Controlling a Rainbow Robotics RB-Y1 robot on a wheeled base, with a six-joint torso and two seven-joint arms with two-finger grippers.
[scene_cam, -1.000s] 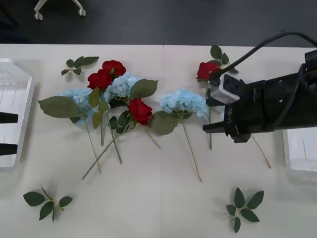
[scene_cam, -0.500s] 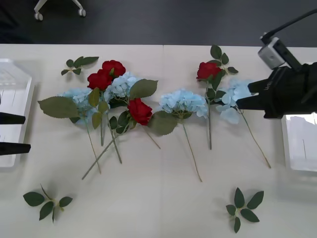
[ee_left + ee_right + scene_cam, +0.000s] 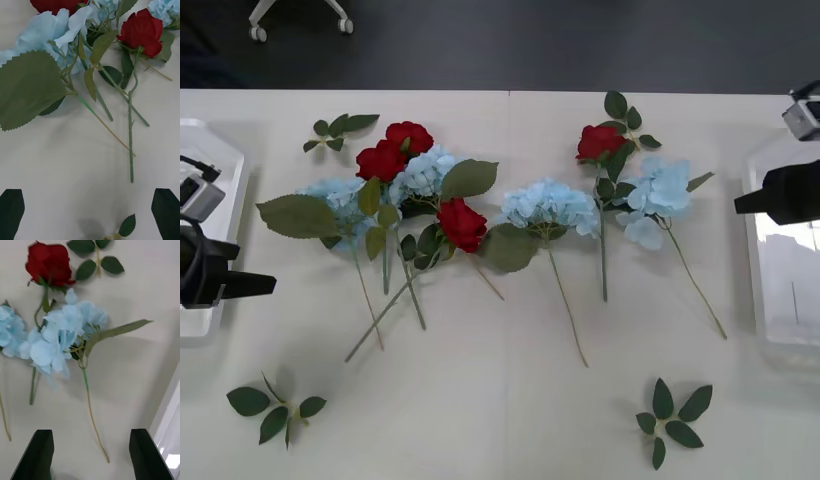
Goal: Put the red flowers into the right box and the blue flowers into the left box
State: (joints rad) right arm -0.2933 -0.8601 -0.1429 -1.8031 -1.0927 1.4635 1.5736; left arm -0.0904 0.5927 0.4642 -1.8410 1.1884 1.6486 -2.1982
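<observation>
Your inventory, operator:
- Red flowers (image 3: 463, 224): four roses lying on the table (image 3: 500, 400), none boxed.
- Blue flowers (image 3: 550, 207): four clusters on the table among the roses.
- Right gripper (image 3: 90, 453): jaws released, empty, over the right box (image 3: 780, 290).
- Left gripper (image 3: 88, 210): jaws released, empty, beside the left box (image 3: 210, 190).

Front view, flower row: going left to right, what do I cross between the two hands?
Left hand → big leaf → red rose → blue cluster → lone rose → rightmost blue flower → right hand.
</observation>
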